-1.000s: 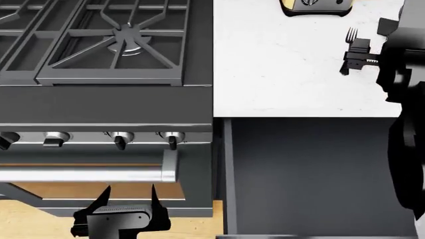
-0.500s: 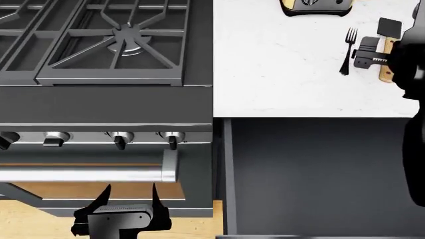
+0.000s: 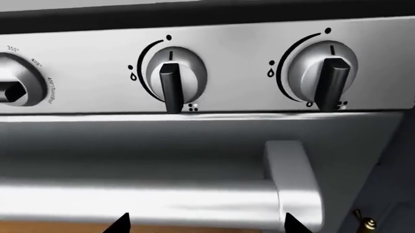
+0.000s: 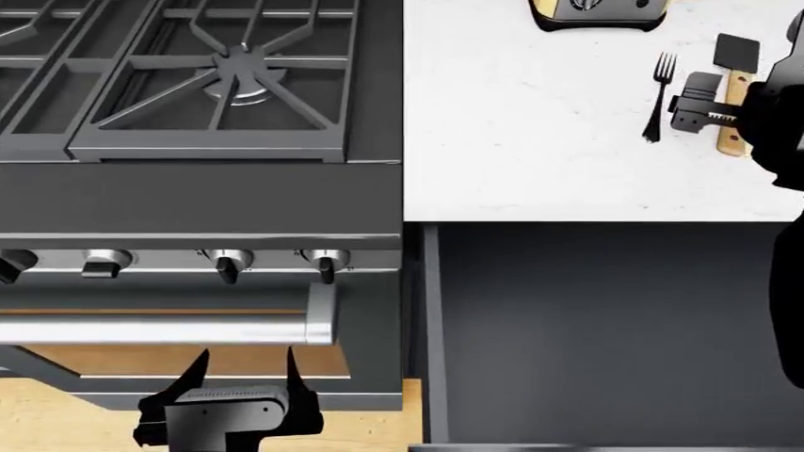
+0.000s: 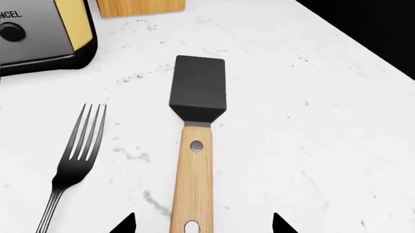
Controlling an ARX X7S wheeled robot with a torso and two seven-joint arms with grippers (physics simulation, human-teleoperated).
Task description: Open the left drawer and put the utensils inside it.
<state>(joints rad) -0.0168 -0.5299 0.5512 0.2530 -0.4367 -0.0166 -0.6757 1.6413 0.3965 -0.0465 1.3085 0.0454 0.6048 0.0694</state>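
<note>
The stove (image 4: 201, 85) is the biggest thing here, its black grates filling the far side ahead of the left claw (image 4: 247, 363). Its steel front panel carries a row of black knobs (image 3: 170, 80), and the long silver oven handle (image 4: 164, 330) runs across just beyond that claw's tips. The left claw hangs low in front of the oven with its two prongs spread wide apart, gripping nothing.

Off to that claw's right, the left drawer (image 4: 603, 330) stands pulled out, its plain dark grey floor showing. It lies below and nearer than the right claw (image 4: 706, 102), under the edge of the white speckled bench (image 4: 528, 141).

At the far edge of the bench, well beyond the right claw, sits a toaster (image 4: 597, 14) with yellow sides, and the wrist camera shows a wooden block (image 5: 139, 6) next to it.

The utensils lie flat on the bench. The spatula (image 5: 194, 145) has its wooden handle running straight between the right claw's tips, black blade pointing away from it. The right claw's prongs are set wide on either side of that handle, not touching it. The fork (image 5: 71, 165) lies just beside the spatula, outside the claw's left prong, tines pointing away.
</note>
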